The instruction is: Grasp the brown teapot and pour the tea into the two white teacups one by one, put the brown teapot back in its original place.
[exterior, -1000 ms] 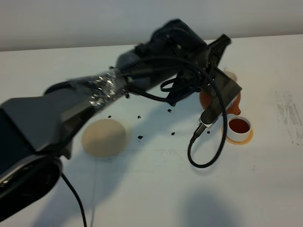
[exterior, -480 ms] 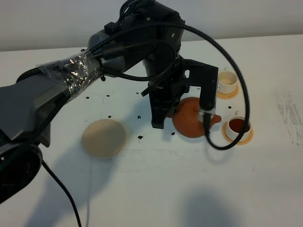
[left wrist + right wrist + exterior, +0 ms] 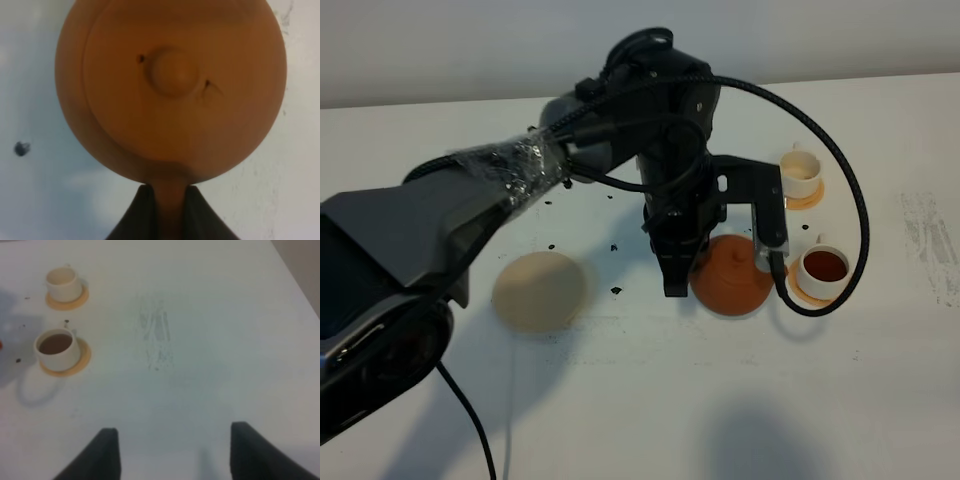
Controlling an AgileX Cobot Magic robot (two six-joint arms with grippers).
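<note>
1. Surface and room. The counter (image 3: 720,400) is plain white and matte, and its far side meets a pale wall (image 3: 470,50). A grey scuff patch (image 3: 930,250) marks the right part. Dark specks (image 3: 616,290) lie scattered between the centre and the left.

2. Edges and clearance. In the right wrist view the counter's far right edge (image 3: 282,262) gives way to a darker area. The near half of the counter is bare, with shadows on it. My left arm reaches across the middle, and its black cable (image 3: 855,215) loops out over the two cups.

3. End effectors. My left end effector (image 3: 169,195) is clamped on the loop handle of the brown teapot (image 3: 730,277), one finger (image 3: 142,212) pressed to each side of the handle. My right end effector (image 3: 172,452) has its fingers spread apart with nothing between them, over the right part of the counter.

4. Task items. The teapot sits upright, lid uppermost, just left of the filled teacup (image 3: 825,266). I cannot tell whether it touches the counter. The empty teacup (image 3: 800,172) stands farther back. Each cup rests on an orange-tan coaster (image 3: 82,360). The cream disc (image 3: 539,290) lies well apart, to the left of the teapot.
</note>
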